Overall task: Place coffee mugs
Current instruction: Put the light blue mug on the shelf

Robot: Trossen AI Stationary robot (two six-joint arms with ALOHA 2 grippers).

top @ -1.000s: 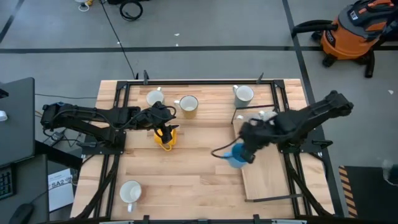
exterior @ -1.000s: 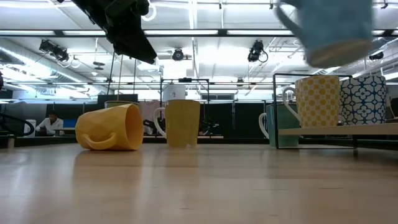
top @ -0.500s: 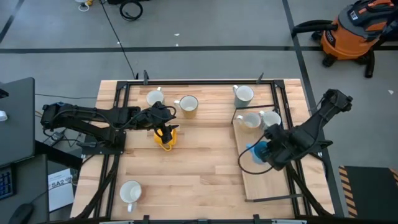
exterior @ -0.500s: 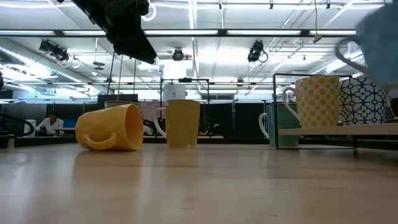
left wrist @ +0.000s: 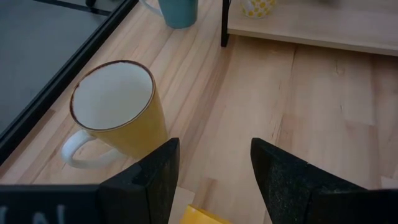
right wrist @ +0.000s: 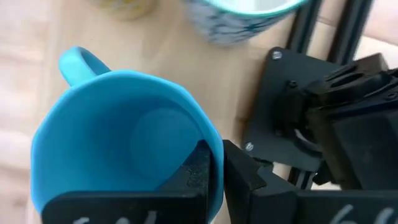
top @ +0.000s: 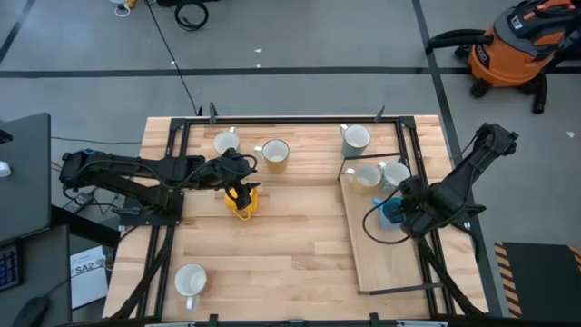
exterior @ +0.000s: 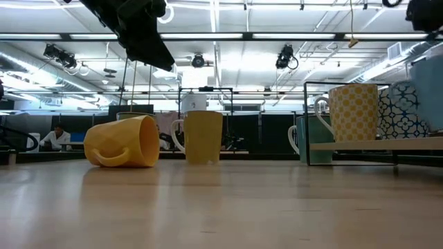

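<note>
A bright blue mug (right wrist: 118, 143) hangs over the raised wooden board (top: 386, 259) at the table's right, with my right gripper (top: 402, 211) shut on it. On the board's far end stand a yellow-patterned mug (top: 365, 176) and a blue-patterned mug (top: 396, 173). My left gripper (left wrist: 214, 177) stands open above a yellow mug (top: 241, 202) that lies on its side at centre left. A yellow mug with a white inside (left wrist: 118, 106), a white mug (top: 225, 143) and a teal mug (top: 356, 137) stand upright near the far edge. Another white mug (top: 190, 280) stands near the front left. My right gripper pinches the blue mug's rim (right wrist: 210, 138) on the side opposite the handle (right wrist: 78, 62), one finger (right wrist: 198, 167) inside and one (right wrist: 244, 177) outside. The fingers come from above, pointing steeply down. The mug stays upright, mouth up; whether its base touches the board I cannot tell.
A black metal frame (top: 272, 119) runs around the table. The board's near half (top: 390, 268) is bare wood. A computer screen (top: 23, 173) stands off the table's left, an orange shop vacuum (top: 513, 45) on the floor at far right.
My right gripper has carried the blue mug toward the table's right edge, from beside the board to over it, close to the two patterned mugs, sinking a little and rolling at the wrist. It has stayed shut on the mug.
</note>
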